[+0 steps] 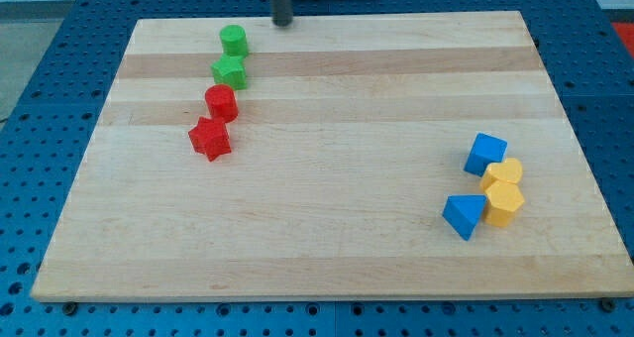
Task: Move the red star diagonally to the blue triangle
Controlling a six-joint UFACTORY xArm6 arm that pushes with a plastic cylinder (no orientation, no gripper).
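Note:
The red star [210,139] lies at the view's left on the wooden board [327,178], lowest in a slanted line of blocks. The blue triangle [464,216] lies at the view's lower right, far from the star. My tip [282,23] is at the board's top edge, above and to the right of the star and just right of the green cylinder [234,40]. It touches no block.
A red block [221,103] sits just above the star, then a green star [230,72] above that. A blue cube [485,153] and two yellow blocks [503,173] [503,204] cluster right of the blue triangle.

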